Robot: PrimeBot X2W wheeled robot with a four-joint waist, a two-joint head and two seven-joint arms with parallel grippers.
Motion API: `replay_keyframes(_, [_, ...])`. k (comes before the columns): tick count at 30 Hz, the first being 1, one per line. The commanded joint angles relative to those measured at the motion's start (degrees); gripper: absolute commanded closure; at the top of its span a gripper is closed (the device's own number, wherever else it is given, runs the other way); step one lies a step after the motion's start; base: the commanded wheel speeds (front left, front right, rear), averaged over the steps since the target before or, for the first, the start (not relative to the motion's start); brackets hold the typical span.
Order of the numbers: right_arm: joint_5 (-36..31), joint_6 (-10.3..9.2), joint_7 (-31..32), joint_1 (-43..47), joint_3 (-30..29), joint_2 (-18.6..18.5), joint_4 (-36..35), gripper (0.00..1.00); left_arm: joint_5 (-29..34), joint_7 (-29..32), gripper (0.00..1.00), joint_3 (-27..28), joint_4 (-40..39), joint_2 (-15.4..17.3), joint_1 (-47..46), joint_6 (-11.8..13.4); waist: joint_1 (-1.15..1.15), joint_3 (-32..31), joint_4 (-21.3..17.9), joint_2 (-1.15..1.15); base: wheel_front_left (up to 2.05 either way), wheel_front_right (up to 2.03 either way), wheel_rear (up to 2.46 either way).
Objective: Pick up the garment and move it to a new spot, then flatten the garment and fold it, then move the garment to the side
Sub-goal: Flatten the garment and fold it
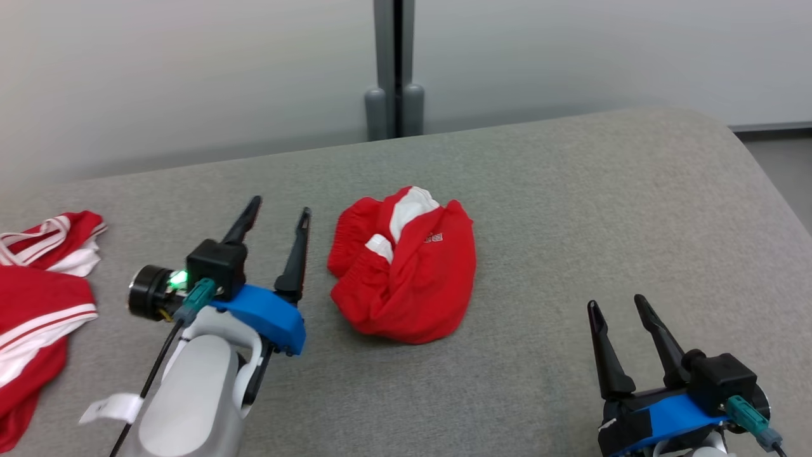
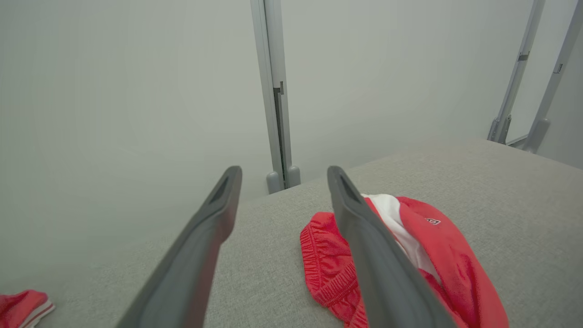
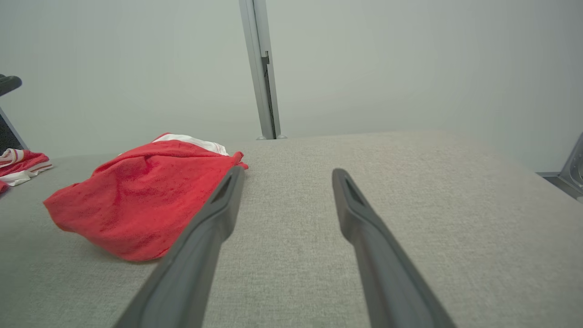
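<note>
**Head view.** Logged garment (image 1: pixel 406 266) as a crumpled red heap with white lining showing, about mid-bench (image 1: pixel 571 190), untouched by either claw. Found left gripper (image 1: pixel 281 205) just beside the heap's left edge, fingers spread wide, pinching nothing. Judged it poised for the first pick-up, with no sign of moving or flattening so far. Found right gripper (image 1: pixel 616 302) toward the bench's near right corner, well apart from the heap, likewise spread and empty. Probably parked clear to give the left arm room. Noted other red-and-white clothes (image 1: pixel 38 285) at the left edge, apart from the heap; presumably not the target.

**Left wrist view.** Looked along the spread fingers toward the far edge and a grey post (image 2: pixel 273 91) beyond it. Picked out detail blurred in the head view: gathered elastic band along the heap's near side, small logo on top. Cannot tell fingertip height above the cloth.

**Right wrist view.** Got the heap's side profile, missing from above: domed, with shadow beneath the near fold. Suggests a loose edge to pinch.
</note>
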Motion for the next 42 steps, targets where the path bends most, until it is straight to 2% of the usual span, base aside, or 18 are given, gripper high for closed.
replay_keyframes(1, [0.1,0.03,-0.2,-0.6,-0.2,-0.2,-0.2,0.00,-0.6,0.4,0.00,-0.7,0.5,0.3,-0.9,-0.1,-0.01,1.0,-1.2,0.00,0.00,0.00,0.00])
replay_keyframes(10, [1.0,0.03,-0.2,-2.3,-0.5,-0.2,-1.1,0.00,-9.7,3.2,0.00,-14.8,7.5,3.5,-7.6,-0.1,-0.01,4.6,-5.2,0.00,0.00,0.00,0.00])
replay_keyframes(19, [1.7,0.03,-0.2,-3.3,-0.4,-0.2,-0.9,0.00,-17.7,5.5,0.00,-25.5,13.8,5.5,-11.1,-0.1,-0.01,6.1,-6.6,0.00,0.00,0.00,0.00])
replay_keyframes(26, [2.2,0.03,-0.2,-3.9,0.0,-0.2,-0.7,0.00,-22.0,5.5,0.00,-32.1,16.9,5.8,-12.7,-0.1,-0.01,6.0,-7.6,0.00,0.00,0.00,0.00])
replay_keyframes(27, [2.3,0.03,-0.2,-3.8,0.1,-0.2,-0.7,0.00,-25.0,5.3,0.80,-33.3,18.6,5.5,-13.1,-0.1,-0.01,6.0,-7.9,0.00,0.00,0.00,0.00])
replay_keyframes(28, [2.6,0.03,-0.2,-4.0,0.2,-0.2,-0.9,0.00,-25.6,4.7,1.00,-34.4,19.9,6.0,-14.2,-0.1,-0.01,6.2,-8.2,0.00,0.00,0.00,0.00])
replay_keyframes(36, [2.8,0.03,-0.2,-2.5,-0.6,-0.2,-1.2,0.00,-26.8,-2.8,1.00,-32.2,22.2,6.7,-17.7,0.1,-0.01,5.4,-6.7,0.00,0.00,0.00,0.00])
replay_keyframes(39, [2.9,0.03,-0.2,-2.1,-0.4,-0.2,-1.2,0.00,-26.2,-3.5,1.00,-30.4,20.2,7.5,-16.9,1.0,-0.01,4.7,-5.4,0.00,0.00,0.00,0.00])
replay_keyframes(42, [3.0,0.03,-0.2,-1.8,-0.2,-0.2,-1.4,0.00,-24.4,-3.5,1.00,-26.7,13.2,9.1,-13.8,2.6,-0.01,4.0,-4.0,0.00,0.00,0.00,0.00])
